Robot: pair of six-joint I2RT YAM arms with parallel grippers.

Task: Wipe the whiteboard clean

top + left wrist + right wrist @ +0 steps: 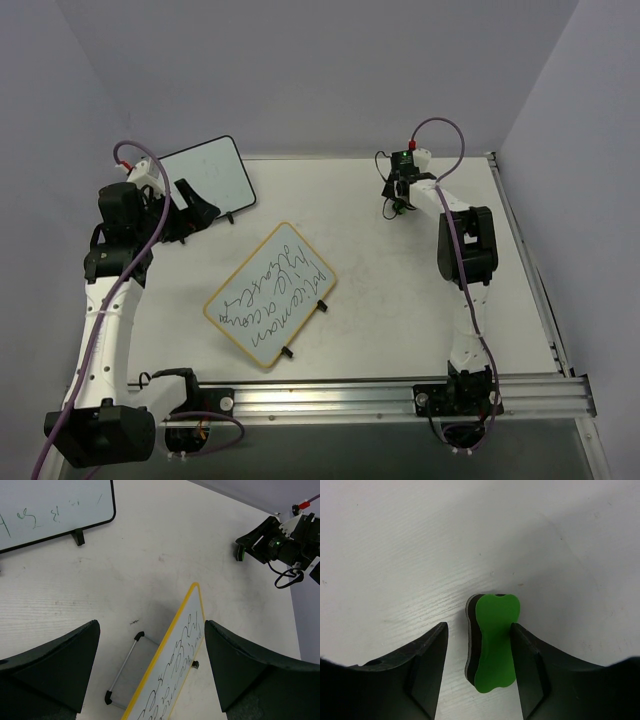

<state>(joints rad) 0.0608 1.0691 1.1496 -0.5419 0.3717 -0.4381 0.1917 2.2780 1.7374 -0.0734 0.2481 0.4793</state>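
The whiteboard point(270, 295), yellow-framed and covered in handwritten scribbles, stands tilted on its black clip feet in the middle of the table. In the left wrist view the whiteboard point(175, 675) shows at a slant between and beyond my fingers. My left gripper point(200, 213) point(151, 625) hangs wide open and empty at the back left, above the table. At the back right my right gripper point(398, 205) point(479, 626) straddles a green and black eraser point(492, 645) standing on edge. Its right finger touches the green face, while a gap shows on the black side.
A black-framed whiteboard point(210, 175) point(50, 510) with faint marks stands at the back left, close behind my left gripper. A metal rail point(400, 395) runs along the near edge, and another along the right edge. Grey walls close in the table.
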